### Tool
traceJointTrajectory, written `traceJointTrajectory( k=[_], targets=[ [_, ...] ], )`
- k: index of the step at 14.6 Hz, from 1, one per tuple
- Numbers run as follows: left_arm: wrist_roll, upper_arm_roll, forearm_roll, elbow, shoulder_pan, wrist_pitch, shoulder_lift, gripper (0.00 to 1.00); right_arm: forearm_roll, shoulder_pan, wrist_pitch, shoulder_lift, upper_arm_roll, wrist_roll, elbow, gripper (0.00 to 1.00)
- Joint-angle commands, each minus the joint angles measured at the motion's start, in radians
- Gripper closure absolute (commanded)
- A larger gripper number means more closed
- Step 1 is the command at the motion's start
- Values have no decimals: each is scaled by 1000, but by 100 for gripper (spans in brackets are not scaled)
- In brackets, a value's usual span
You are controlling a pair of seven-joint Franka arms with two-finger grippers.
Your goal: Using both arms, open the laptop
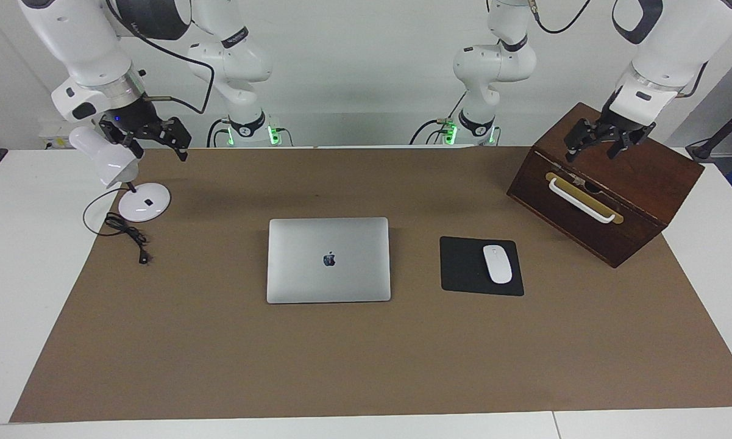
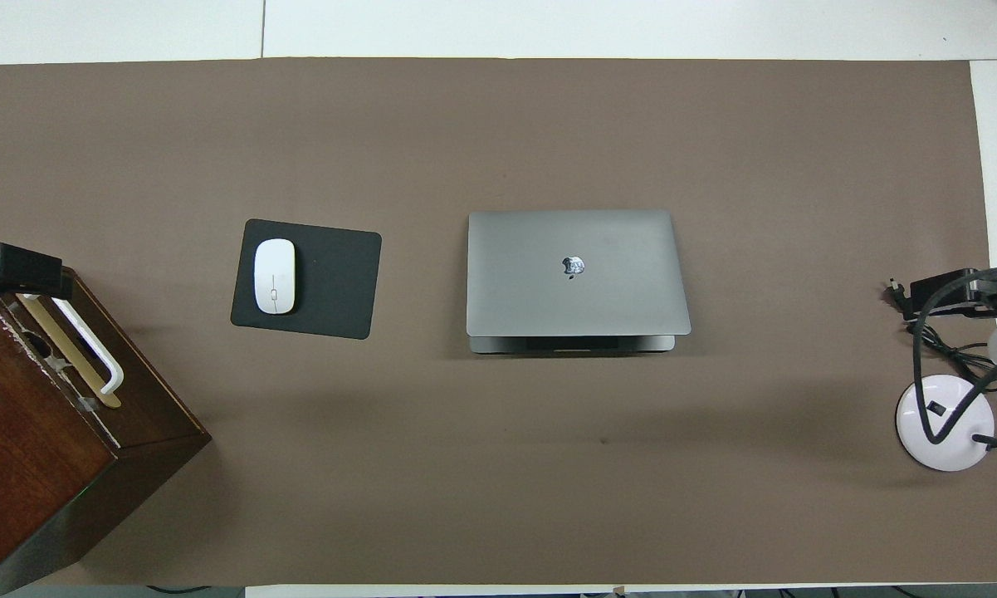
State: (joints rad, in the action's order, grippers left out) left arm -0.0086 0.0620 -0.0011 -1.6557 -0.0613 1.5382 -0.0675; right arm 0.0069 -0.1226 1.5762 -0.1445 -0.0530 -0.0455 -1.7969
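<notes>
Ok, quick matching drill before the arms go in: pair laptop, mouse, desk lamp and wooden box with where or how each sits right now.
1 laptop
2 mouse
3 desk lamp
4 wooden box

A at the right arm's end of the table
B under the left gripper
C partly open, mid-table
D on the black mouse pad

Pairs: 1-C, 2-D, 3-A, 4-B
</notes>
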Motion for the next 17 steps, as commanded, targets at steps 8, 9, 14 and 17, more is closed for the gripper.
traceJointTrajectory(
  k=[8,9,14,17],
  targets=[
    [-13,-2,-13,-12,5,25,-15,52,-2,-22,94,9,-10,41,-29,0],
    [-11,-2,-11,-12,5,28,-15,92,-2,-22,94,9,-10,41,-27,0],
    [-13,-1,-13,-10,6,42,-14,100,-2,-22,97,11,-10,47,-27,0],
    [-11,-2,-14,-12,6,60,-14,100,-2,-22,100,11,-10,47,-29,0]
  ],
)
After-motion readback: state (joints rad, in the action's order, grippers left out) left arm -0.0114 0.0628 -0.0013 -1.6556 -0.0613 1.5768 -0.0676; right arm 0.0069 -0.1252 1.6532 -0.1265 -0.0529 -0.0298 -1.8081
